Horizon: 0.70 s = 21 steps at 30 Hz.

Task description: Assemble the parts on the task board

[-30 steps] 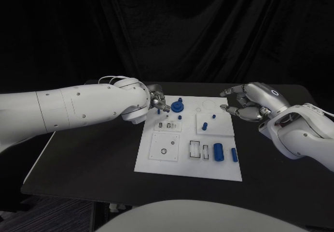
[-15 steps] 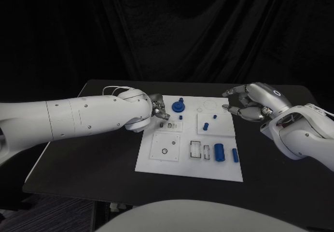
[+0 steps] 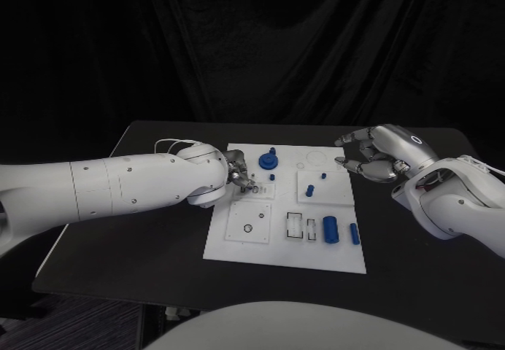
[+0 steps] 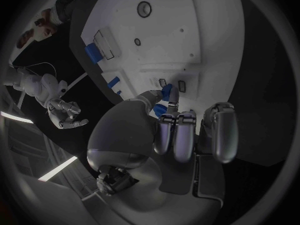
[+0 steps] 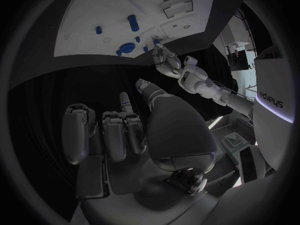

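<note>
The white task board (image 3: 252,244) lies mid-table. My left hand (image 3: 236,175) hovers over the board's left side, just above a small slotted block (image 3: 254,190). It pinches a small blue part (image 4: 166,91) between thumb and a finger, close over the slots. My right hand (image 3: 371,157) hangs by the board's far right edge with fingers curved and apart, holding nothing. On the board are a blue gear-like piece (image 3: 269,158), a short peg (image 3: 271,176), an upright peg (image 3: 309,191), a large cylinder (image 3: 330,228) and a smaller piece (image 3: 355,233).
Near the front of the board there are a plate with a round hole (image 3: 248,219) and rectangular slots (image 3: 295,224). Bare black table (image 3: 137,233) spreads to the left and right of the board. The left forearm (image 3: 116,186) crosses the table's left half.
My left hand has come from the board's far left corner toward me, carrying the small blue part down over the slotted block. The right hand has barely moved.
</note>
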Each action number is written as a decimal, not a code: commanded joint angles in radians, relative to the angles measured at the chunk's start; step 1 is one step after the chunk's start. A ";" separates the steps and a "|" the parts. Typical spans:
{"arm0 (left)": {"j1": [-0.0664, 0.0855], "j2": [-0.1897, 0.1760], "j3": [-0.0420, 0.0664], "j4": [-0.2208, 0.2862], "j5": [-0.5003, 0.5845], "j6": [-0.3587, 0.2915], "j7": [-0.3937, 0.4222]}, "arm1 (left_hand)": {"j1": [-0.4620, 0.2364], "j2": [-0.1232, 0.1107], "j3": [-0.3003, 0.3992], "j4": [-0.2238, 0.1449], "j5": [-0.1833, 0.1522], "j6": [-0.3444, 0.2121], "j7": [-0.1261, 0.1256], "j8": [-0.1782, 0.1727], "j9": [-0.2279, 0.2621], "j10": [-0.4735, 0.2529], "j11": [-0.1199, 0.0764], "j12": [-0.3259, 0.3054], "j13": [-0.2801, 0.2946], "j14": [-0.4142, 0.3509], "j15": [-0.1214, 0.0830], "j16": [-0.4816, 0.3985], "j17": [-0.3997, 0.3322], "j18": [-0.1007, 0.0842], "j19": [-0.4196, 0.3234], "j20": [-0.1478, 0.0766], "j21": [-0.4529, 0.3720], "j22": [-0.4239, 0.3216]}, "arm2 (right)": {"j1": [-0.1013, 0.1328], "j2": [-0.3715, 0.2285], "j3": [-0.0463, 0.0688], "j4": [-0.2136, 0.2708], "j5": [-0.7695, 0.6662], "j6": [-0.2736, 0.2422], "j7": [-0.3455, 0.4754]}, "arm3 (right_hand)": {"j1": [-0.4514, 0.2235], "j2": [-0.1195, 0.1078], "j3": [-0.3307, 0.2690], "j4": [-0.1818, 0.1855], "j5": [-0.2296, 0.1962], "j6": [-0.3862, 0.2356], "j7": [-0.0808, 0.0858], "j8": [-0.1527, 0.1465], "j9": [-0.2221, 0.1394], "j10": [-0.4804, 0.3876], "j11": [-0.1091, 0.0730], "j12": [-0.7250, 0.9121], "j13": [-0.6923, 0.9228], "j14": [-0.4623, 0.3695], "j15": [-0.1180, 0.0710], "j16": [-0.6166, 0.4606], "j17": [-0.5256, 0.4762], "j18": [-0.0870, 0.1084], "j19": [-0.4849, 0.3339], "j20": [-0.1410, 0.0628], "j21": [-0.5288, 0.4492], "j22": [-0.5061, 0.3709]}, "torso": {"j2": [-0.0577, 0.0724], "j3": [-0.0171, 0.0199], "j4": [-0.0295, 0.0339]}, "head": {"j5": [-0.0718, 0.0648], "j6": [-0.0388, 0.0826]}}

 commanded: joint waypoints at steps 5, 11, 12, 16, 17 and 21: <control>-0.016 0.001 -0.002 0.003 -0.009 0.004 0.003 | -0.013 0.000 0.060 -0.050 -0.004 0.030 -0.025 -0.006 0.005 0.105 -0.009 0.003 0.262 0.106 -0.006 0.003 0.263 0.011 0.027 -0.009 -0.007 0.197 | 0.001 0.001 0.001 -0.001 -0.001 0.002 -0.023 | 0.012 -0.002 0.008 -0.001 0.004 0.009 -0.001 0.004 -0.002 0.096 0.008 -0.005 0.253 0.107 0.007 0.003 0.263 0.020 0.014 0.007 -0.007 0.204 | 0.000 0.0000 0.0002 | -0.009 0.000; -0.019 0.002 -0.002 0.003 -0.008 0.006 0.004 | -0.019 -0.001 0.062 -0.049 -0.004 0.031 -0.026 -0.008 0.006 0.105 -0.010 0.003 0.262 0.106 -0.007 0.003 0.263 0.011 0.027 -0.010 -0.007 0.197 | 0.001 0.002 0.001 -0.005 -0.001 0.003 -0.022 | 0.012 -0.002 0.008 -0.001 0.004 0.009 -0.001 0.004 -0.002 0.096 0.008 -0.005 0.253 0.107 0.007 0.003 0.263 0.020 0.014 0.007 -0.007 0.204 | 0.000 0.0001 0.0001 | -0.009 0.000; -0.019 0.002 -0.002 0.003 -0.002 0.007 0.004 | -0.023 -0.001 0.063 -0.048 -0.004 0.032 -0.026 -0.009 0.007 0.105 -0.010 0.003 0.262 0.106 -0.007 0.003 0.263 0.011 0.027 -0.010 -0.009 0.197 | 0.001 0.003 0.001 -0.007 -0.001 0.004 -0.022 | 0.012 -0.002 0.008 -0.001 0.004 0.009 -0.001 0.004 -0.002 0.096 0.008 -0.005 0.253 0.107 0.007 0.003 0.263 0.020 0.014 0.007 -0.007 0.204 | 0.000 0.0002 0.0003 | -0.009 0.000; -0.020 0.005 -0.002 0.003 0.023 0.008 0.006 | -0.024 0.000 0.066 -0.048 -0.003 0.033 -0.027 -0.010 0.007 0.105 -0.011 0.003 0.262 0.106 -0.008 0.003 0.263 0.011 0.027 -0.010 -0.009 0.197 | -0.001 0.005 0.001 -0.010 0.002 0.006 -0.021 | 0.013 -0.002 0.009 -0.001 0.006 0.009 -0.001 0.004 -0.002 0.095 0.008 -0.006 0.252 0.107 0.007 0.003 0.263 0.020 0.013 0.007 -0.009 0.203 | 0.000 0.0004 0.0003 | -0.010 0.000; -0.020 0.006 -0.002 0.002 0.027 0.009 0.006 | -0.024 0.000 0.066 -0.048 -0.003 0.033 -0.027 -0.010 0.007 0.105 -0.011 0.003 0.262 0.106 -0.008 0.003 0.263 0.011 0.027 -0.010 -0.010 0.197 | -0.001 0.006 0.001 -0.011 0.002 0.007 -0.021 | 0.013 -0.002 0.009 -0.001 0.006 0.009 -0.001 0.004 -0.002 0.095 0.008 -0.006 0.252 0.107 0.007 0.003 0.263 0.020 0.013 0.007 -0.009 0.203 | 0.000 0.0003 0.0004 | -0.010 0.000; -0.020 0.011 -0.002 0.000 0.036 0.006 0.007 | -0.025 0.000 0.067 -0.049 -0.003 0.033 -0.027 -0.010 0.007 0.105 -0.011 0.003 0.262 0.106 -0.008 0.003 0.263 0.011 0.027 -0.010 -0.010 0.196 | -0.001 0.007 0.001 -0.013 0.004 0.008 -0.021 | 0.013 -0.002 0.009 -0.001 0.006 0.009 -0.001 0.004 -0.002 0.095 0.008 -0.006 0.252 0.107 0.007 0.003 0.263 0.020 0.013 0.007 -0.009 0.203 | 0.000 -0.0002 0.0002 | -0.008 0.000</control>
